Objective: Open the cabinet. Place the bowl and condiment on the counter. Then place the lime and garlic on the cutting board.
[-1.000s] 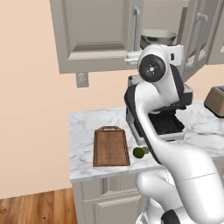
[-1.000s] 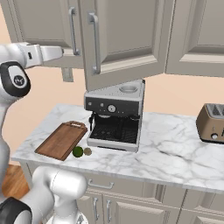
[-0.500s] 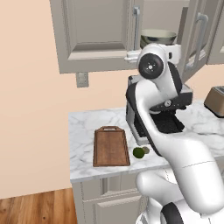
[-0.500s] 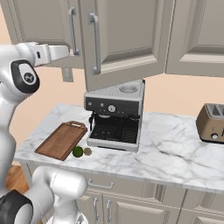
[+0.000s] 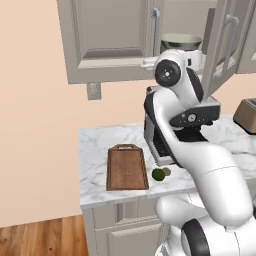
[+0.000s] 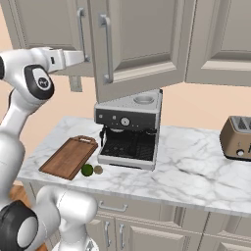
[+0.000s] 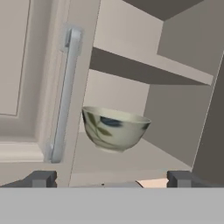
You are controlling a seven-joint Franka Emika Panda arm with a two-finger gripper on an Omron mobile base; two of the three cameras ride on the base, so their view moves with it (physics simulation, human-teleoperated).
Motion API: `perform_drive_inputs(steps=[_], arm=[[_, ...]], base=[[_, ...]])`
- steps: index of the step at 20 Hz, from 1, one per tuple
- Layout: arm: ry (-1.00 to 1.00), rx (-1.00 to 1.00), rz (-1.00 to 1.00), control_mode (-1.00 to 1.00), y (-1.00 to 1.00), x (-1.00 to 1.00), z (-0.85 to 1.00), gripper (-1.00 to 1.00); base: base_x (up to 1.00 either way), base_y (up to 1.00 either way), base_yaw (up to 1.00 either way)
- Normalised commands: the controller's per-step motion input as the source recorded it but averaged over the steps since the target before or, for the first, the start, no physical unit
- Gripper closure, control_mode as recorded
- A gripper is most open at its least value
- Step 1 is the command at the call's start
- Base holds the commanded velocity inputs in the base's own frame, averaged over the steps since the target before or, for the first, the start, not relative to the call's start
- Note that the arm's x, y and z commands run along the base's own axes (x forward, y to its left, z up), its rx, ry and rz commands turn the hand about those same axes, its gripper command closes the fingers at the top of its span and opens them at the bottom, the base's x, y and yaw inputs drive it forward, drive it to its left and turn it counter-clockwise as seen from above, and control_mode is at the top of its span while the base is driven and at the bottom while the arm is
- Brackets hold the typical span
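Note:
The cabinet has its left door shut and its right door swung open. On the lower shelf inside stands the bowl, also seen from the left base camera as a bowl above my wrist. My gripper is open and empty, level with the shelf edge, a short way in front of the bowl. The cutting board lies bare on the counter. The lime and the garlic lie side by side on the marble just right of the board. The condiment is out of view.
A coffee machine stands on the counter under the open door, a toaster at the far right. The shut door's silver handle runs just left of the bowl. A second shelf crosses above it.
The arm has shifted a little toward the cabinet opening. The gripper stays open, and the bowl, lime and garlic have not moved.

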Motion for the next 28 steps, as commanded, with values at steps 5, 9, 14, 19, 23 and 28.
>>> perform_drive_inputs(steps=[5, 9, 14, 19, 23, 28], arm=[[0.0, 0.0, -0.01, -1.0, -0.1, 0.33, -0.04, -1.0], [0.0, 0.0, 0.0, -1.0, -0.1, 0.34, -0.06, -1.0], [0.0, 0.0, -0.02, -1.0, -0.17, 0.23, -0.03, -1.0], [0.0, 0.0, -0.04, -1.0, -0.32, 0.02, 0.0, -1.0], [-0.01, 0.0, -0.05, -1.0, -0.36, 0.0, 0.0, -1.0], [-0.04, 0.01, -0.06, -1.0, -0.45, -0.13, 0.0, -1.0]], base=[[0.0, 0.0, 0.0], [0.0, 0.0, 0.0], [0.0, 0.0, 0.0], [0.0, 0.0, 0.0], [0.0, 0.0, 0.0], [0.0, 0.0, 0.0]])
